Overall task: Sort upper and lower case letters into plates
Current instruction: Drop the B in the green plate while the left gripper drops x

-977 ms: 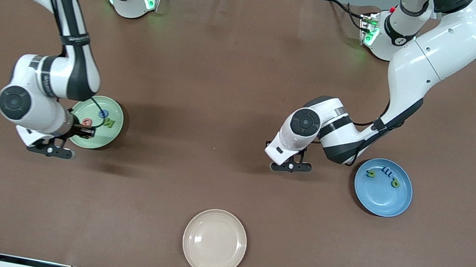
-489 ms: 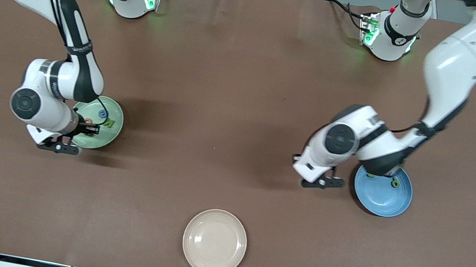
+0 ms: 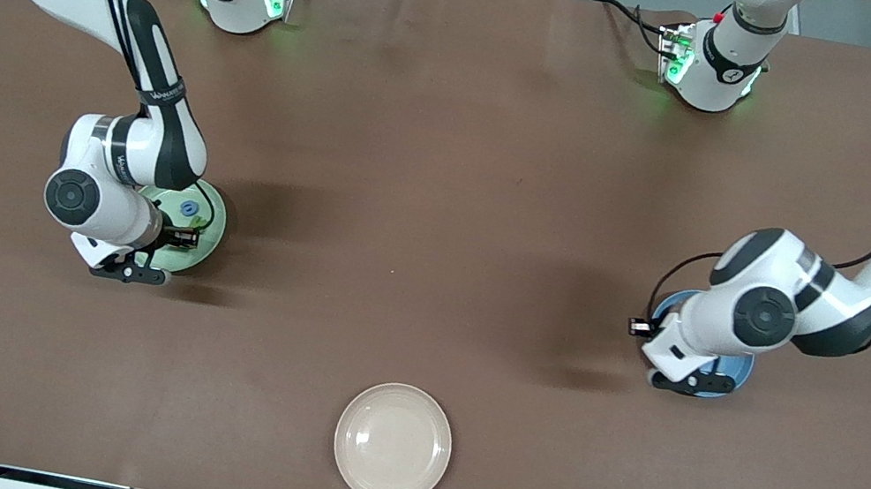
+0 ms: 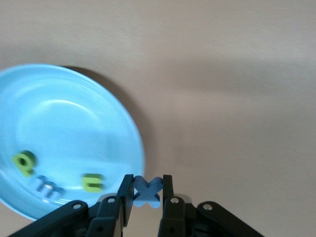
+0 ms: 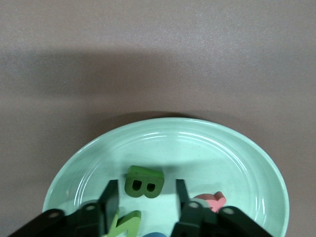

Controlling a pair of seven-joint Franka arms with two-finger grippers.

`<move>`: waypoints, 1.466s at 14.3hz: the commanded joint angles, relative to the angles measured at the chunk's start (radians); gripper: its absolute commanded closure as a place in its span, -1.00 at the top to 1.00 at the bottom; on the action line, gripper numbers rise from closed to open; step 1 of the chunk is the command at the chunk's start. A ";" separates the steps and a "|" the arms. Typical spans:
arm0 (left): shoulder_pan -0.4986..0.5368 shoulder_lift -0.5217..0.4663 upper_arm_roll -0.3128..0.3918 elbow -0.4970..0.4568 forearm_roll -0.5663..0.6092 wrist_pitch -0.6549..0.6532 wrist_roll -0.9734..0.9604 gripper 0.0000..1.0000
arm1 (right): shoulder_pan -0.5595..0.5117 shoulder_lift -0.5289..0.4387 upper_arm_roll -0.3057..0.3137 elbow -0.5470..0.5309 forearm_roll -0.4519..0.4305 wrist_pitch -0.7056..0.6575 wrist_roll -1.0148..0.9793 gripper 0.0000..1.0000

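My left gripper [image 3: 689, 381] hangs over the edge of the medium blue plate [image 3: 743, 368]. In the left wrist view it [image 4: 147, 185] is shut on a small blue letter x [image 4: 148, 190], held above the table beside the plate [image 4: 74, 113]. That plate holds two green letters [image 4: 93, 181] and a blue m [image 4: 47, 187]. My right gripper [image 3: 126, 272] is over the pale green plate [image 3: 211, 218]. In the right wrist view it [image 5: 146, 190] is open, with a green B [image 5: 143, 181] lying on the plate [image 5: 222, 158] between its fingers. A green N [image 5: 126, 222], a pink letter [image 5: 210, 202] and a blue letter [image 5: 158, 234] lie there too.
A cream-beige plate [image 3: 392, 443] with nothing on it sits near the table's edge closest to the front camera, midway between the arms. The brown table [image 3: 445, 192] has no loose letters showing between the plates.
My left arm has swung from the middle of the table toward its own end and now covers most of the blue plate. My right gripper has shifted slightly over the green plate.
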 commanded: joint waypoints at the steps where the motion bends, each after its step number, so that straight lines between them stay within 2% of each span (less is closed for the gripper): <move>1: 0.073 -0.005 -0.022 -0.014 0.031 -0.015 0.087 -0.86 | -0.011 -0.036 0.005 -0.005 -0.001 -0.022 0.002 1.00; 4: 0.099 0.007 -0.014 -0.011 0.086 -0.008 0.132 -0.86 | -0.011 -0.082 0.003 0.059 -0.001 -0.145 0.008 1.00; 7: 0.092 0.031 0.022 -0.010 0.152 0.027 0.133 -0.86 | -0.012 -0.097 0.003 0.182 -0.001 -0.326 0.006 1.00; 11: 0.084 0.056 0.059 -0.014 0.168 0.089 0.136 -0.86 | -0.038 -0.101 -0.001 0.360 -0.003 -0.535 -0.011 1.00; 16: 0.086 0.071 0.075 -0.039 0.183 0.100 0.135 -0.85 | -0.104 -0.173 -0.001 0.409 -0.004 -0.548 -0.027 1.00; 21: 0.086 0.073 0.089 -0.051 0.186 0.133 0.135 -0.85 | -0.140 -0.183 -0.003 0.456 -0.012 -0.588 -0.072 1.00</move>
